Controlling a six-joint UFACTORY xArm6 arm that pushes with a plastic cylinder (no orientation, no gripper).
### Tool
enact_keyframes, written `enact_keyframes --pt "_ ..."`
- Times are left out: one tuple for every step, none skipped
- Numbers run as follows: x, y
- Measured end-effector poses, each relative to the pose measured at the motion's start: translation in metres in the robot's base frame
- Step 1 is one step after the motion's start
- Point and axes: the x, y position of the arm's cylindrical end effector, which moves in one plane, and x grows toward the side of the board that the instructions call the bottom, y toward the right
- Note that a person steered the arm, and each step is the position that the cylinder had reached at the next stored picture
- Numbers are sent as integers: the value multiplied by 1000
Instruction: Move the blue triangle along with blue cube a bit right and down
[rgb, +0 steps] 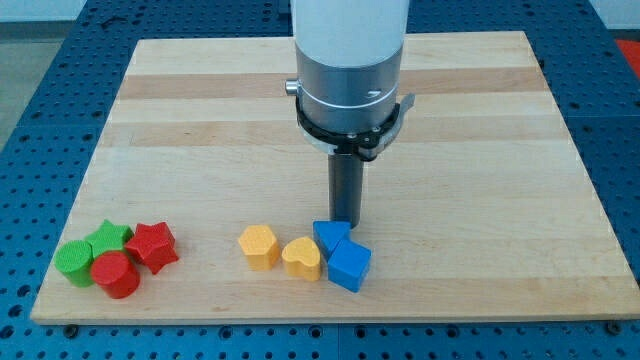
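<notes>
Tip (346, 221) bare, clamped on nothing, touching top edge of blue triangle (329, 236), blue cube (349, 266) pressed against it lower right. Risk: pushing down-right from here could spin pair apart or drag nearby yellow heart (302, 257).

Your arm (349, 60) enters from view's top, white housing above grey metal collar, black clamp ring beneath. Dark rod hangs straight down from collar, upright. My tip (346, 221) sits at upper edge of blue triangle (329, 237), touching or just short of it; you cannot tell which. Arm body stands above and behind blue triangle.
</notes>
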Motion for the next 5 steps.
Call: enact_keyframes --pt "0 -17" --pt "1 -49" --pt "1 -70" --pt "5 -64" --pt "9 -40"
